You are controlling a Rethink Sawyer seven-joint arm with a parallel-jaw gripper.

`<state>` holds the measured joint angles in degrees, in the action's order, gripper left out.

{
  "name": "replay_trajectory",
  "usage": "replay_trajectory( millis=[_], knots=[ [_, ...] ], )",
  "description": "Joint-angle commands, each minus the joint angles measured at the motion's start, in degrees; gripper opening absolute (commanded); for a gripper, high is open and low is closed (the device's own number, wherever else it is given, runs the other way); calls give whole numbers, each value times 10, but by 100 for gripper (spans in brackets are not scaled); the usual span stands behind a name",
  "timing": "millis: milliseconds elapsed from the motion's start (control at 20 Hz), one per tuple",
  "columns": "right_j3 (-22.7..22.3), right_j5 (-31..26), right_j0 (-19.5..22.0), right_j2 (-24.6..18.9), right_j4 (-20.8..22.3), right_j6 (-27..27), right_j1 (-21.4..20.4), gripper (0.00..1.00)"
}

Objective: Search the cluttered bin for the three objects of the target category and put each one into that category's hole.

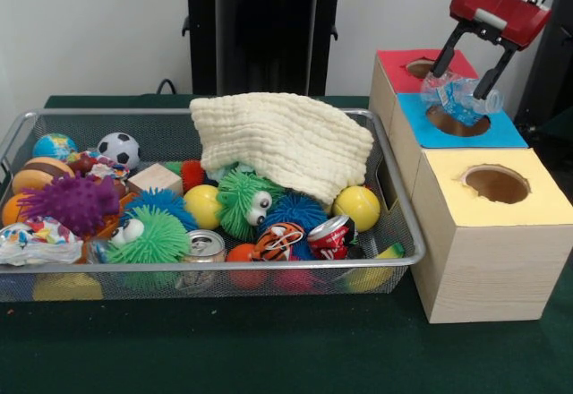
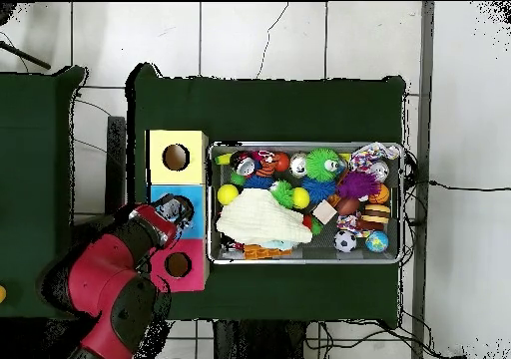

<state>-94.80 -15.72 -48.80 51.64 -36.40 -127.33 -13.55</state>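
A: From the front: pincer (image 1: 466, 73) clamped on a crumpled clear plastic bottle (image 1: 458, 98), hanging just above the hole in the blue box (image 1: 421, 113). Sits between the red box (image 1: 394, 60) behind and the yellow box (image 1: 452, 175) in front.

B: Bottle square over the hole?

A: Looks tilted, neck end out to one side. Could catch the rim on release and land on the blue top, or roll toward the yellow hole (image 1: 497, 184). Wrong hole means a spoiled sort.

B: And the wire bin (image 1: 407, 249)?

A: Crowded. Two crushed cans (image 1: 331, 235) near the front wall, spiky balls, a cream cloth (image 1: 285, 139) draped over the back. Anything under that cloth hidden, so easy to miss.

A: From overhead: red arm (image 2: 112, 293) covering most of the blue box; pincer (image 2: 176, 209) visible, bottle hard to make out. Alignment over the hole impossible to judge here. Dark green worktop (image 2: 269, 111) beneath.

B: So the tilt the main worry.

A: Likely, yes.
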Motion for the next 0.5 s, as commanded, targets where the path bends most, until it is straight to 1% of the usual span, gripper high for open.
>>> replay_trajectory(
  millis=[50, 500],
  knots=[
    [-59, -14, 18, -103, 27, -92, 15, 100],
    [-78, 11, 24, -112, 33, -85, 15, 100]
  ],
)
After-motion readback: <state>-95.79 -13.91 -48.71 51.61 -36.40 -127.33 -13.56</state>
